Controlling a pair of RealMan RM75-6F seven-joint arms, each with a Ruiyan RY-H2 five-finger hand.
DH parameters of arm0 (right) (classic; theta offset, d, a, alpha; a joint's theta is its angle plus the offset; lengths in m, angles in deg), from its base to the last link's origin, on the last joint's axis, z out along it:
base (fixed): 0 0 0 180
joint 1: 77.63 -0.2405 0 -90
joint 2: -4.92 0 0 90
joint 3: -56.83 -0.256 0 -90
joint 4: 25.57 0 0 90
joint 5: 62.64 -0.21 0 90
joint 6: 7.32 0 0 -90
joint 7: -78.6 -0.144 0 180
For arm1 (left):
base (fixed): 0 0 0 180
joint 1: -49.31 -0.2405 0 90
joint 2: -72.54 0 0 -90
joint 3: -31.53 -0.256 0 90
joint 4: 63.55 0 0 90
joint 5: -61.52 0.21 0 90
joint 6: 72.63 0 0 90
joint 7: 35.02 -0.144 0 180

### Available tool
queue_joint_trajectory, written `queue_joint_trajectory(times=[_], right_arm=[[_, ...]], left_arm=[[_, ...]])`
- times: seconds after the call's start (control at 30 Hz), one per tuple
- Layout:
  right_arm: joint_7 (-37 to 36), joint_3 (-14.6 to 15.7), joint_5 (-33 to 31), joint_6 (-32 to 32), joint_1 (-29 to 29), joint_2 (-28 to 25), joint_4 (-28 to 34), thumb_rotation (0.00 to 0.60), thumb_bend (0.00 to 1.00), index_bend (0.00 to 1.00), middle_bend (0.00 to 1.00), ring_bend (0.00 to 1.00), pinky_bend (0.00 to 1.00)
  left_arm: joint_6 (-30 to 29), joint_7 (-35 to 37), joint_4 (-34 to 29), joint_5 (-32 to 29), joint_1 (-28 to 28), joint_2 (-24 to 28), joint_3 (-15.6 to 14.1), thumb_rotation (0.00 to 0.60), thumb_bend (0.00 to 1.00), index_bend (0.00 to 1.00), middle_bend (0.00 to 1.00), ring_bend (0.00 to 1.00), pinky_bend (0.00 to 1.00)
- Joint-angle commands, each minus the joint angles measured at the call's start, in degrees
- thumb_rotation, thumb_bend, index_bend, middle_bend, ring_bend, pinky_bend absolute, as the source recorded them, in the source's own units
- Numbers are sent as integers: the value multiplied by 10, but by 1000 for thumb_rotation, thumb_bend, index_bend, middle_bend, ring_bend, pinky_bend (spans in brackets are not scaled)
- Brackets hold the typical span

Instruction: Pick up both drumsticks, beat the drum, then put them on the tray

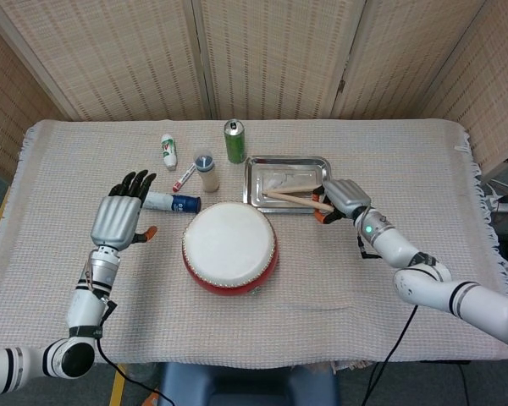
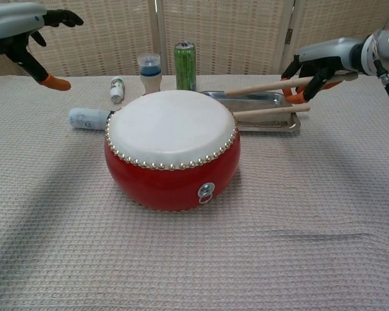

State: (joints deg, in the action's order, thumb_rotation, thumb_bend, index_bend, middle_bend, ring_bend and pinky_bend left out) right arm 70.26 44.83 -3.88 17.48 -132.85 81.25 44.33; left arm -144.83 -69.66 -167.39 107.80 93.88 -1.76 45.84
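The right hand (image 1: 345,198) sits at the right of centre in the head view, at the right edge of the tray (image 1: 256,193), its fingers curled around one drumstick (image 2: 267,85); in the chest view that stick is raised clear of the tray and points left toward the drum, roughly level. A second drumstick (image 2: 272,112) lies in the tray just below it, its handle sticking out over the tray's right rim. The left hand (image 1: 120,215) hovers at the left of the head view with its fingers spread and nothing in them, palm side down above the cloth. Just right of it lies a white tube with a blue cap (image 1: 171,202) on its side. The red drum (image 1: 229,247) with its white skin stands in the middle of the frame, below the tray. Along the upper centre stand a green can (image 1: 234,140) and a small white bottle (image 1: 207,172), with another white bottle (image 1: 168,150) lying to their left. A woven tablecloth (image 1: 406,338) covers the table.
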Motion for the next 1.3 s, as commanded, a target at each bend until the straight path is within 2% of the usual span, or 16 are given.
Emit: queue_joint_trajectory(times=[0.03, 0.3, 0.57, 0.73, 0.83, 0.93, 1.3], right_arm=[[-9, 9, 24, -21, -10, 40, -59, 600, 466, 1000, 931, 1000, 1000], [-31, 14, 71, -36, -24, 122, -173, 600, 466, 1000, 931, 1000, 1000], [-63, 12, 113, -45, -39, 170, -239, 600, 466, 1000, 931, 996, 1000], [-53, 17, 130, -43, -50, 200, -285, 600, 463, 991, 916, 909, 1000], [-45, 14, 128, -42, -58, 217, -310, 600, 449, 931, 858, 849, 1000], [-34, 10, 123, -39, -64, 232, -332, 600, 387, 853, 814, 816, 1000], [36, -6, 90, -32, -81, 265, -387, 600, 198, 652, 752, 788, 1000]], left_arm=[[3, 3, 3, -1, -2, 1, -1, 600, 246, 0, 0, 0, 185], [12, 16, 10, -8, -9, 9, 1, 600, 247, 0, 0, 0, 185], [20, 26, 13, -8, -15, 16, 0, 600, 246, 0, 0, 0, 185], [25, 31, 15, -8, -17, 18, 0, 600, 247, 0, 0, 0, 185], [27, 35, 15, -7, -18, 20, -1, 600, 246, 0, 0, 0, 185], [29, 38, 17, -5, -20, 21, -1, 600, 246, 0, 0, 0, 184], [33, 53, 17, 2, -27, 25, -2, 600, 246, 0, 0, 0, 178]])
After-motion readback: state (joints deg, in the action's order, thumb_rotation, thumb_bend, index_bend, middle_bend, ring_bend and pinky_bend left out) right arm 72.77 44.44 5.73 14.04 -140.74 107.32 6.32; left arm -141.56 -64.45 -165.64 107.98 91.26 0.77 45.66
